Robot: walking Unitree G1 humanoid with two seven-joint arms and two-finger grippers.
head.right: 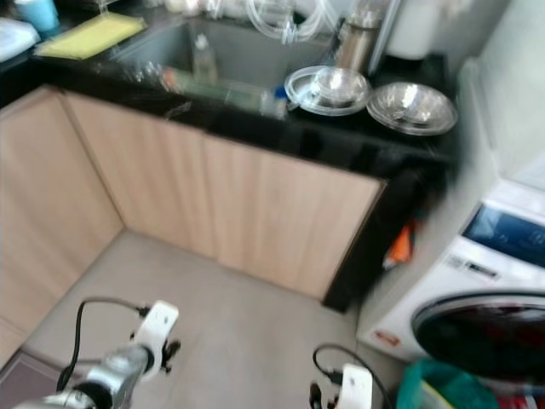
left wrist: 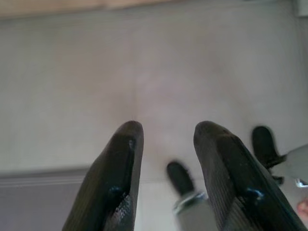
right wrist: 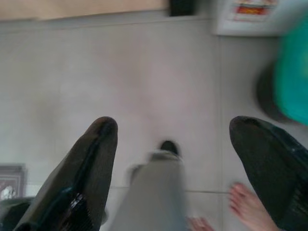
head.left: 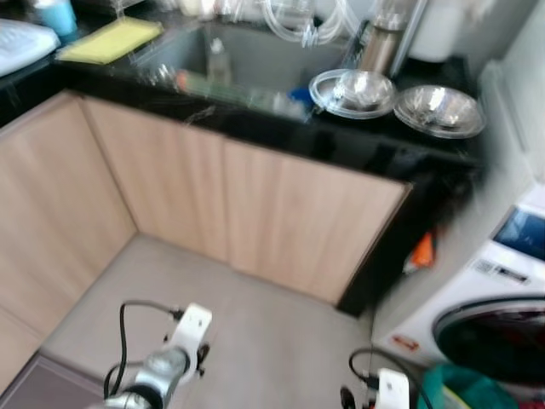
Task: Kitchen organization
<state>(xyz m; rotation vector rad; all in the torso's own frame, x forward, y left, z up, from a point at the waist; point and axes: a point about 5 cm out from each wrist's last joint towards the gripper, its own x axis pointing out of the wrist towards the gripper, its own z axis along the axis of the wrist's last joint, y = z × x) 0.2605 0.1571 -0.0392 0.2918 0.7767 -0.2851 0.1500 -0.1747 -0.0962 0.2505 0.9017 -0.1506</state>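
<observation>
Two steel bowls (head.left: pixel 353 92) (head.left: pixel 438 111) sit on the black counter (head.left: pixel 255 119), to the right of the sink (head.left: pixel 247 55). A yellow cloth (head.left: pixel 111 40) lies to the sink's left, and a steel flask (head.left: pixel 381 43) stands behind the bowls. Both arms hang low, well short of the counter: the left arm (head.left: pixel 162 366) and the right arm (head.left: pixel 392 390). My left gripper (left wrist: pixel 163 130) is open over the grey floor with nothing between its fingers. My right gripper (right wrist: pixel 173 125) is spread wide open and holds nothing.
Wooden cabinet doors (head.left: pixel 281 213) form a corner below the counter. A white washing machine (head.left: pixel 477 307) and a teal basket (head.left: pixel 464 388) stand on the right. A person's bare foot (right wrist: pixel 243 204) is on the floor tiles (right wrist: pixel 144 72) near my legs. The views are blurred.
</observation>
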